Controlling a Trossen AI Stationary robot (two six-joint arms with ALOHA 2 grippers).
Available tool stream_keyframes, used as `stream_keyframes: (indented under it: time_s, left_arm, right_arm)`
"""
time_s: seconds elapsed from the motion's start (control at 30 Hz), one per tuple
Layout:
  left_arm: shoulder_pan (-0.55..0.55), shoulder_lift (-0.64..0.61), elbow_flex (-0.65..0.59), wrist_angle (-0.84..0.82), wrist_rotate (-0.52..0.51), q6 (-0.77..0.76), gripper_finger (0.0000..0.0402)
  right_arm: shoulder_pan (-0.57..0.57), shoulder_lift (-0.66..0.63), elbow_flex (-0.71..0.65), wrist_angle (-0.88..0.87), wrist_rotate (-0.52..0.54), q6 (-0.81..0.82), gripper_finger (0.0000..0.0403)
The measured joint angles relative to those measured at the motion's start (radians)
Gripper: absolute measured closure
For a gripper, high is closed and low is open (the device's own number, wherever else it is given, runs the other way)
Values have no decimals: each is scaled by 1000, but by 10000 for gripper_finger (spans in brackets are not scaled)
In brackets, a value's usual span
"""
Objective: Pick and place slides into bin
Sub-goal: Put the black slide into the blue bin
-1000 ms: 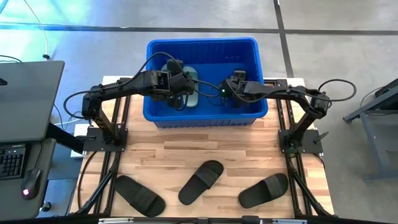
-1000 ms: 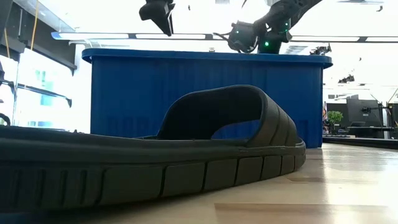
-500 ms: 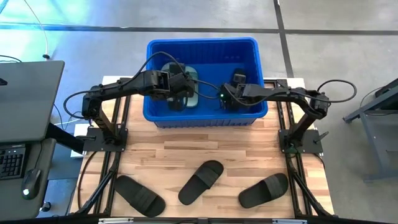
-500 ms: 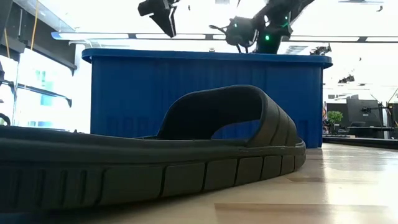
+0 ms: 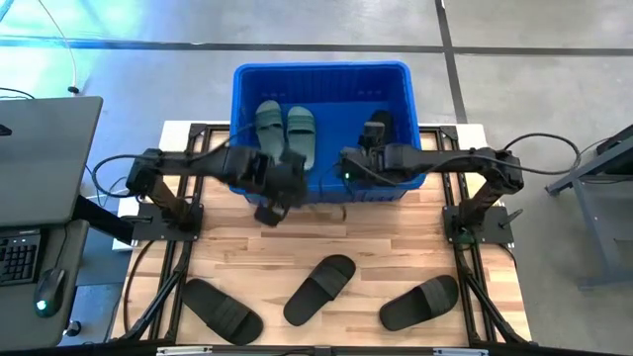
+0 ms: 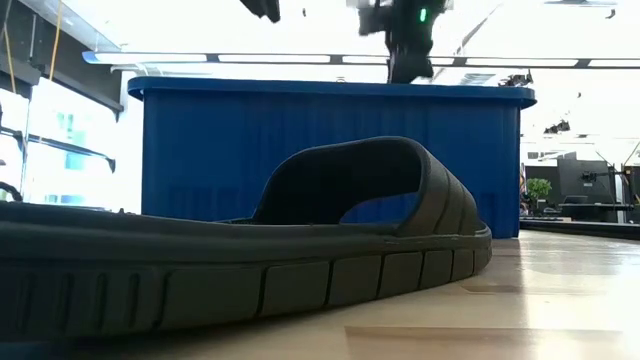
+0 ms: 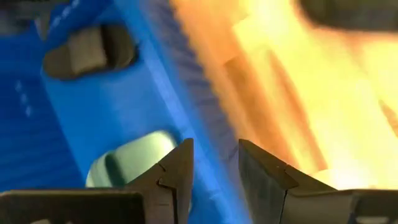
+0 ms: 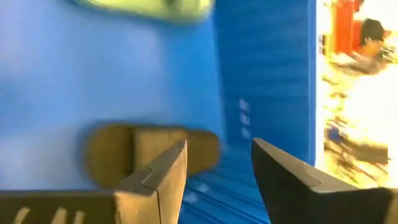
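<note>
The blue bin (image 5: pixel 328 71) stands at the table's far middle. Two green slides (image 5: pixel 287 129) lie side by side on its floor at the left, and one black slide (image 5: pixel 377 129) lies at the right. Three black slides (image 5: pixel 319 289) lie sole-down along the table's near edge; one fills the low view (image 6: pixel 300 250). My left gripper (image 5: pixel 272 203) hangs open over the bin's near wall and the table in front of it. My right gripper (image 5: pixel 346 173) is open above the near wall, beside the black slide (image 8: pixel 143 152). Both hold nothing.
Bare wooden table (image 5: pixel 326 232) lies between the bin and the three near slides. Black arm frames stand at the table's left (image 5: pixel 163 213) and right (image 5: pixel 475 213) sides. A desk with a keyboard (image 5: pixel 40 178) is beyond the left edge.
Both grippers have drawn back from inside the bin toward the table's near edge, the left one farther, now past the bin's near wall; the right one has also risen. The second green slide, covered by the left gripper before, now lies in plain view on the bin's floor.
</note>
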Motion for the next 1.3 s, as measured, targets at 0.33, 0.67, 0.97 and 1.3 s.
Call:
stream_keyframes:
  time_s: [0.33,0.67,0.97,1.3]
  left_arm:
    - [-284,0,0,-16,-135,-236,291]
    - [-498,96,0,-18,-305,-532,291]
    - [-616,293,-1,36,-530,-732,291]
    - [-609,431,-1,52,-561,-857,291]
  right_arm:
    - [237,-1,146,-162,-207,124,238]
    - [502,0,-30,-50,-617,142,238]
    - [723,1,-375,362,-238,65,258]
    - [727,1,-624,1021,-272,-202,255]
